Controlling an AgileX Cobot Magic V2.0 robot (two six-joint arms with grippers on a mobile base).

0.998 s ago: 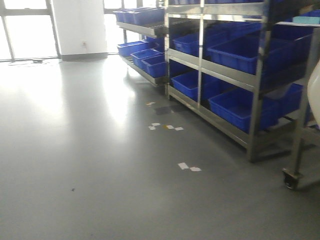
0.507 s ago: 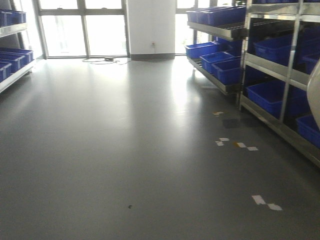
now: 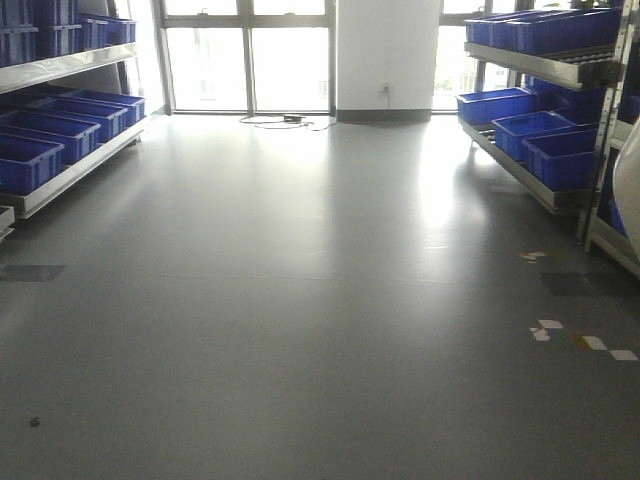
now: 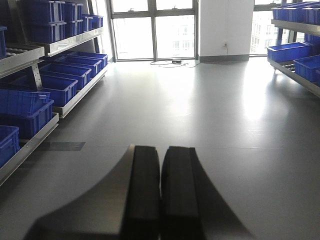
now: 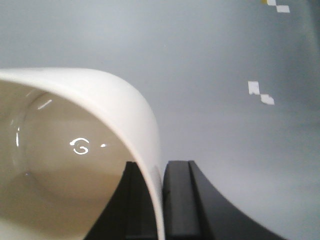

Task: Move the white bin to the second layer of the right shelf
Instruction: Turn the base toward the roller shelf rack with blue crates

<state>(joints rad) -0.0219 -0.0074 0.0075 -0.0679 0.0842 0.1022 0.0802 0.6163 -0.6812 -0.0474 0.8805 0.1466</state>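
Front: a glossy cream-white plastic bin [image 3: 628, 190] is cut off at the frame's right edge, beside racked blue plastic crates [image 3: 560, 155]. Left wrist: the left gripper [image 4: 160, 200] is pressed closed, empty. Right wrist: the bin's wall is pinched by the right gripper [image 5: 161, 195].

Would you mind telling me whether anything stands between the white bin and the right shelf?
Nothing visible standing on the floor. The right tool grips the wall of the white bin; blue crates sit on the visible levels of the right shelf, though.
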